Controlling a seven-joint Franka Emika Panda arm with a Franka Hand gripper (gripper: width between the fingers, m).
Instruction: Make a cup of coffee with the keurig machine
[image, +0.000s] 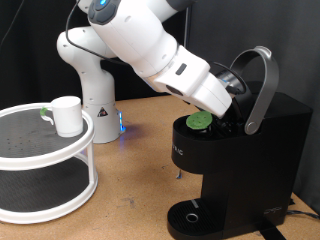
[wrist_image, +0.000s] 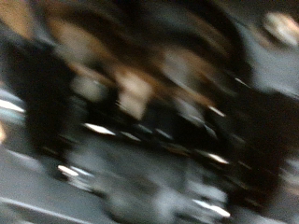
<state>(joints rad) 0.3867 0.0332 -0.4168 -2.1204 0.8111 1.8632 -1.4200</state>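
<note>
Keurig machine (image: 235, 150) under jaws (image: 228, 112)

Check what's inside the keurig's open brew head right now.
A green-topped pod sits in the pod chamber of the keurig machine, lid raised. The end effector hangs right over it, covering the chamber's far side. The wrist view is too blurred to help.

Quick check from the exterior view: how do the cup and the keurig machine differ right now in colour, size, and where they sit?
The cup is white; the keurig machine is matte black. The cup is much smaller than the machine. The cup stands upright on the top tier of the white round rack at the exterior view's left, away from the arm; the machine sits on the wooden table at the right with its lid raised, the arm's end over it. Shared: both stand upright.
</note>
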